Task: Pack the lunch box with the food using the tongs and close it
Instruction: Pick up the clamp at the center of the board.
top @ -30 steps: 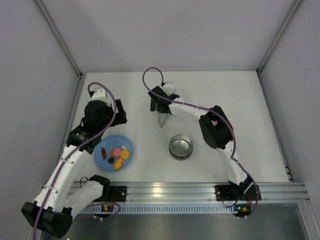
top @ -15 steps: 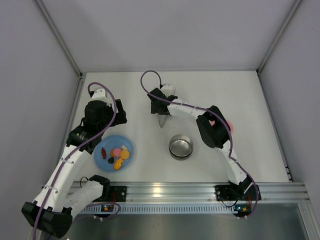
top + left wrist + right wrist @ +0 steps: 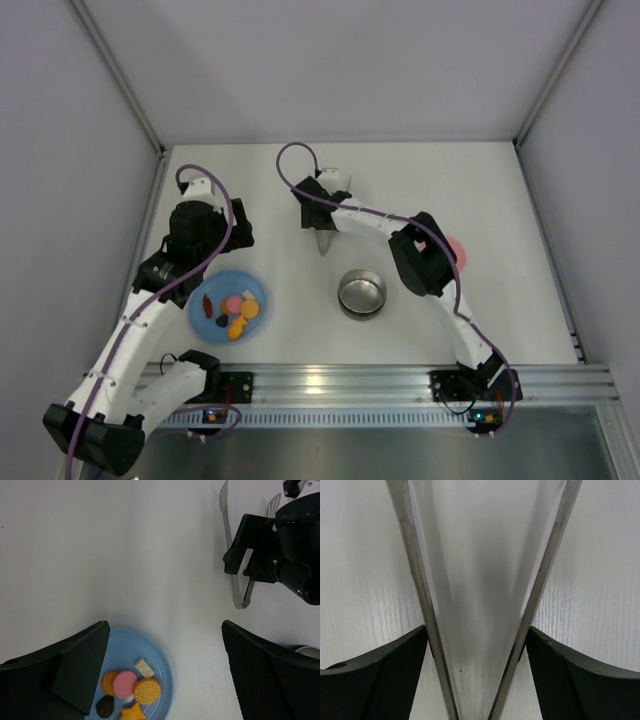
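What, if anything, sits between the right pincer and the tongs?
Nothing visible. The right pincer straddles the tongs, which lie on the table, with one finger just outside each metal arm.

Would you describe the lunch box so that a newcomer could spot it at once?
On the white table, look near the middle, a little toward the near edge. There stands the lunch box, a small round bowl. Its shiny steel sets it apart from the flat blue plate of food to its left and the pink lid to its right.
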Tool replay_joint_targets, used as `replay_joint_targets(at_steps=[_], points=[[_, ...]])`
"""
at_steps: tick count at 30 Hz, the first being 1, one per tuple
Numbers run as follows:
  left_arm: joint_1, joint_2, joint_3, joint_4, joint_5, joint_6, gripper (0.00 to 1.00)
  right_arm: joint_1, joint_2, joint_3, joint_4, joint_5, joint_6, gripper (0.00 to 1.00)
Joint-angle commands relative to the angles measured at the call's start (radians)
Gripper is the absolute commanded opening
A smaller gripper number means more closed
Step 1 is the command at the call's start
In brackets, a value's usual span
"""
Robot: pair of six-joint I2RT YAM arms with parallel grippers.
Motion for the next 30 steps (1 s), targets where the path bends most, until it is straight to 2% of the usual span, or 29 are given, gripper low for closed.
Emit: replay_joint_targets(at_steps=[1, 3, 4, 6, 7, 11, 16, 30], points=[[-0.004, 0.009, -0.003, 0.041, -0.009, 0.008, 0.99, 0.023, -0.012, -0.046, 0.001, 0.005, -0.033, 0.75], [-0.005, 0.010, -0.004, 0.041, -0.011, 0.008, 0.99, 0.023, -0.029, -0.082, 0.015, 0.010, -0.060, 0.72], [-0.008, 0.010, -0.003, 0.041, -0.012, 0.009, 0.99, 0.023, -0.049, -0.117, 0.042, 0.007, -0.073, 0.66], [-0.010, 0.015, -0.003, 0.040, -0.016, 0.011, 0.99, 0.025, -0.075, -0.156, 0.068, 0.005, -0.111, 0.61], [-0.012, 0.015, -0.001, 0.040, -0.016, 0.011, 0.99, 0.023, -0.099, -0.190, 0.079, 0.010, -0.126, 0.53], [-0.013, 0.017, -0.003, 0.038, -0.023, 0.011, 0.99, 0.020, -0.162, -0.265, 0.123, 0.050, -0.175, 0.45], [-0.013, 0.021, -0.001, 0.038, -0.023, 0.011, 0.99, 0.020, -0.267, -0.348, 0.160, 0.063, -0.209, 0.44], [-0.018, 0.027, -0.001, 0.035, -0.036, 0.012, 0.99, 0.020, -0.468, -0.392, 0.136, 0.048, -0.248, 0.45]])
